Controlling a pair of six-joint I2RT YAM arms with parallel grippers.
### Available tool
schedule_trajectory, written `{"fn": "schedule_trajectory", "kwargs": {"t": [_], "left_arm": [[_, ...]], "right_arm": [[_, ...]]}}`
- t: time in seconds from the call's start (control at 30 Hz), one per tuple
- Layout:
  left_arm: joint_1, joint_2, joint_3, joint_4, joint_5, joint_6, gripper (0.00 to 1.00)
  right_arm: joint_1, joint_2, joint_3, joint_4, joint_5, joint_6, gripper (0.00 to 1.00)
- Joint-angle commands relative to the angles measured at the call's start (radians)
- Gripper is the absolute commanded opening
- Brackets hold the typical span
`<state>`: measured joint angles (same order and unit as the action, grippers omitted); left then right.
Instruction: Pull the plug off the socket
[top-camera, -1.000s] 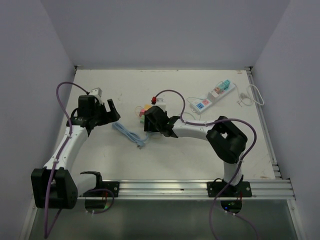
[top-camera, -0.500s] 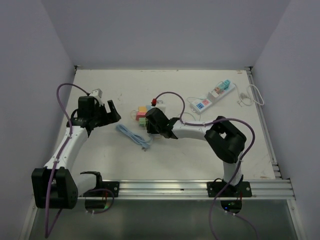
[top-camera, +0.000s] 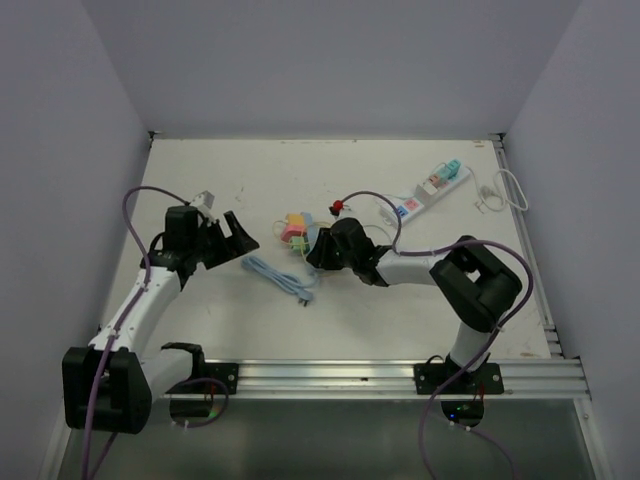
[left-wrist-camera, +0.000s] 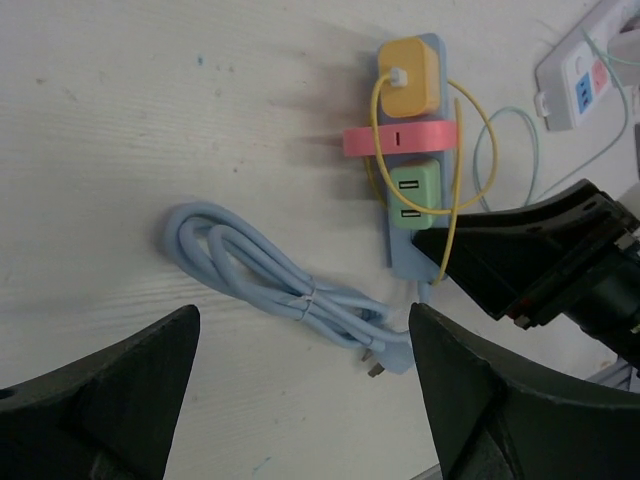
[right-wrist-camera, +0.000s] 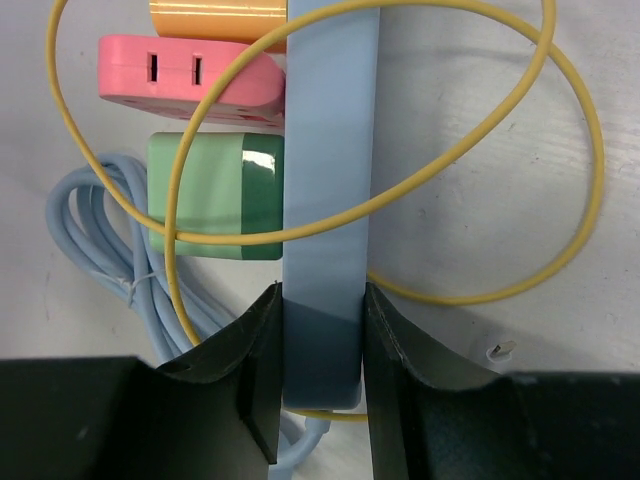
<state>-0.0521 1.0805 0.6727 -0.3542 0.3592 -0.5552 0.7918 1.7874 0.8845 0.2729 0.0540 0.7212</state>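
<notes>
Pale blue plastic socket strip (right-wrist-camera: 322, 200) lies mid-surface, just left of centre in the top view (top-camera: 306, 240). Three plugs sit in it: an orange block plug (left-wrist-camera: 409, 77) at the far end, a flat pink plug (left-wrist-camera: 398, 139) in the middle, a green block plug (left-wrist-camera: 413, 195) nearest the right arm. Thin yellow cable (right-wrist-camera: 420, 190) runs from the orange plug and loops across the strip and the white surface (top-camera: 400, 320).

Right gripper (right-wrist-camera: 318, 350) clamped on the near end of the strip, one finger against each long side; green plug sits just past the fingertips, at about 10 o'clock from them in the wrist view.

Left gripper (top-camera: 236, 236) spread wide, holding nothing, above the surface at 9 o'clock from the strip, well apart from it.

Bundled pale blue power cord (left-wrist-camera: 275, 280), tied at mid-length, lies at about 7 o'clock from the strip, its plug end near the strip's cord end.

White power strip (top-camera: 428, 186) with coloured inserts at 2 o'clock, far right of the surface.
</notes>
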Motion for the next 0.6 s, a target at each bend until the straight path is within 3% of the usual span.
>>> {"fn": "schedule_trajectory", "kwargs": {"t": [0.0, 0.13, 0.27, 0.4, 0.57], "left_arm": [[-0.072, -0.011, 0.002, 0.098, -0.006, -0.103, 0.88], [-0.187, 0.027, 0.004, 0.149, -0.069, -0.188, 0.85], [-0.215, 0.071, -0.038, 0.277, -0.075, -0.271, 0.72], [-0.275, 0.139, -0.039, 0.323, -0.127, -0.311, 0.68], [-0.328, 0.199, -0.044, 0.382, -0.179, -0.333, 0.55]], "right_arm": [[-0.032, -0.032, -0.068, 0.124, -0.12, -0.016, 0.0], [-0.045, -0.036, -0.087, 0.176, -0.152, -0.009, 0.0], [-0.048, -0.029, -0.099, 0.206, -0.174, 0.01, 0.0], [-0.048, -0.016, -0.108, 0.238, -0.192, 0.03, 0.0], [-0.048, -0.011, -0.107, 0.242, -0.192, 0.026, 0.0]]}}
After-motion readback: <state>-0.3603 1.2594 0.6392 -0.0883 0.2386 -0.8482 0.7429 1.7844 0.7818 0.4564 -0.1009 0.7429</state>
